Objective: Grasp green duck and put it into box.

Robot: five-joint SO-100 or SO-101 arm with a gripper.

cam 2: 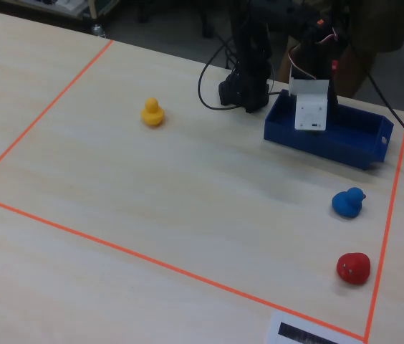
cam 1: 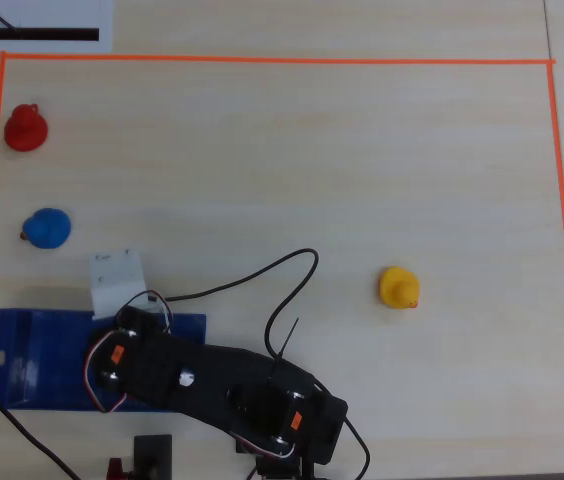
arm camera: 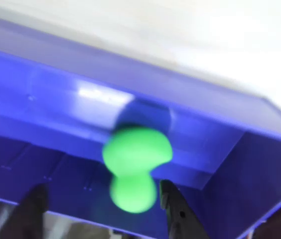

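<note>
Pale wood-grain tabletop [cam 1: 292, 160], bounded by an orange tape rectangle [cam 1: 262, 60], carries the whole setup. The shallow blue plastic box [cam 1: 37, 355] sits at the lower left of the overhead view and at the upper right of the fixed view [cam 2: 345, 140]. The black arm with its white camera mount [cam 1: 117, 280] reaches over the box from the lower edge of the overhead view.

In the wrist view the small green rubber duck [arm camera: 134, 168] shows at frame centre against the blue box [arm camera: 56, 99], body above and head below. The gripper [arm camera: 103, 199] stands wide: one dark finger is at lower left, well clear of the duck, the other just beside its head at lower right. Contact on that side cannot be settled because the picture is blurred. Whether the duck rests on the floor or is mid-fall cannot be told. The other two views hide the duck behind the arm.

Judgement: the carry is complete and the release is at or just past its end. What is left is confirming the duck lies settled inside, then lifting the arm clear.

Untouched on the table: a yellow duck [cam 1: 399, 288] at right of centre in the overhead view, a blue duck [cam 1: 47, 228] and a red duck [cam 1: 25, 127] along its left edge.
</note>
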